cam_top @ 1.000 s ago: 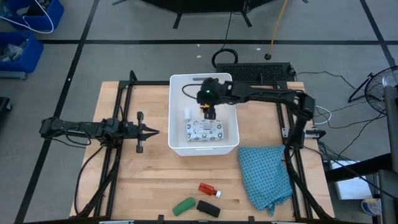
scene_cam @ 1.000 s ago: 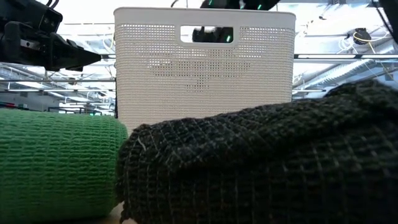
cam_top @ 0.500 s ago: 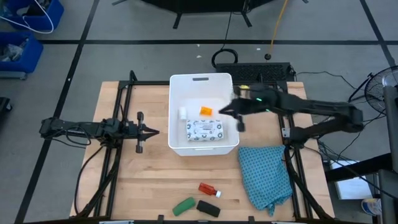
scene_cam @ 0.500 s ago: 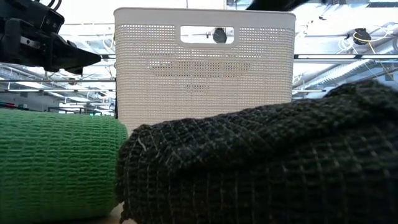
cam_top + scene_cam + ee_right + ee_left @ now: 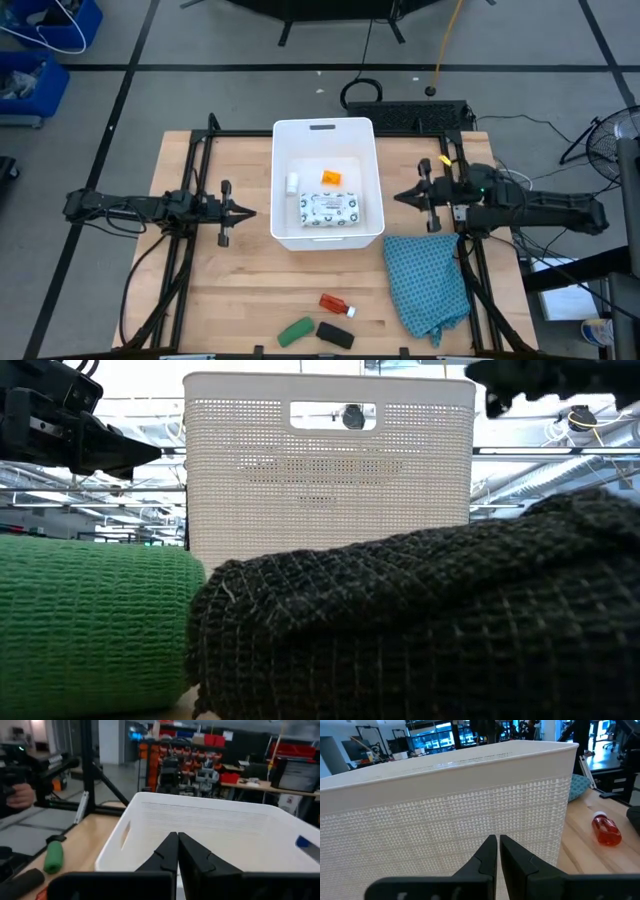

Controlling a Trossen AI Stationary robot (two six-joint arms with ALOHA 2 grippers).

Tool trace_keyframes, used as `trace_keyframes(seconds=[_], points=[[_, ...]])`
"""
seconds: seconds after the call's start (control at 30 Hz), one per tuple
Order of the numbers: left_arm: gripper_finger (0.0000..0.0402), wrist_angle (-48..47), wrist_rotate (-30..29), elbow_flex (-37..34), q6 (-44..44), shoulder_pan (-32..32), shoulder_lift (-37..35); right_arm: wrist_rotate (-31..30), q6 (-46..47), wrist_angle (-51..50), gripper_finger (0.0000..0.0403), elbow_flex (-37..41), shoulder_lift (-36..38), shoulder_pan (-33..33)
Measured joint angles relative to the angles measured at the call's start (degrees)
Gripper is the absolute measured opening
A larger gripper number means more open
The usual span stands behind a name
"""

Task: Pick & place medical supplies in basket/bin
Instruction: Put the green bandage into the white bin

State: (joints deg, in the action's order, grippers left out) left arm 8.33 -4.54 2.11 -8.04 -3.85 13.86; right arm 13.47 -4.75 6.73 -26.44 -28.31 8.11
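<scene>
The white basket [image 5: 326,130] stands mid-table; inside lie a white printed packet [image 5: 328,207], an orange vial [image 5: 331,177] and a small white cylinder [image 5: 293,182]. On the table near the front edge lie a red tube with white cap [image 5: 336,303], a green oblong [image 5: 295,331] and a black oblong [image 5: 335,334]. My left gripper [image 5: 250,211] is shut and level, left of the basket. My right gripper [image 5: 400,197] is shut and level, right of the basket, holding nothing.
A teal checked cloth [image 5: 427,284] lies crumpled at the table's right front. In the low view the green oblong [image 5: 95,622] and black oblong [image 5: 420,625] fill the foreground before the basket [image 5: 328,465]. Bare wood lies between the basket and the front items.
My right gripper has drawn back from over the basket toward the table's right edge, turning from a downward tilt to level, and has shut. The orange vial now lies in the basket where the gripper was.
</scene>
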Motion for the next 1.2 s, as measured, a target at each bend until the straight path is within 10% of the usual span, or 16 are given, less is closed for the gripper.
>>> trace_keyframes(seconds=[0.3,1.2], points=[[0.0026,-0.03,-0.02,0.0,-0.08,-0.01,0.0,0.13,2.0,16.38,0.0,14.77,7.47,-1.06],[0.0026,-1.26,-0.05,0.0,0.24,0.01,0.01,1.75,0.45,27.94,0.0,24.54,7.8,-3.35]])
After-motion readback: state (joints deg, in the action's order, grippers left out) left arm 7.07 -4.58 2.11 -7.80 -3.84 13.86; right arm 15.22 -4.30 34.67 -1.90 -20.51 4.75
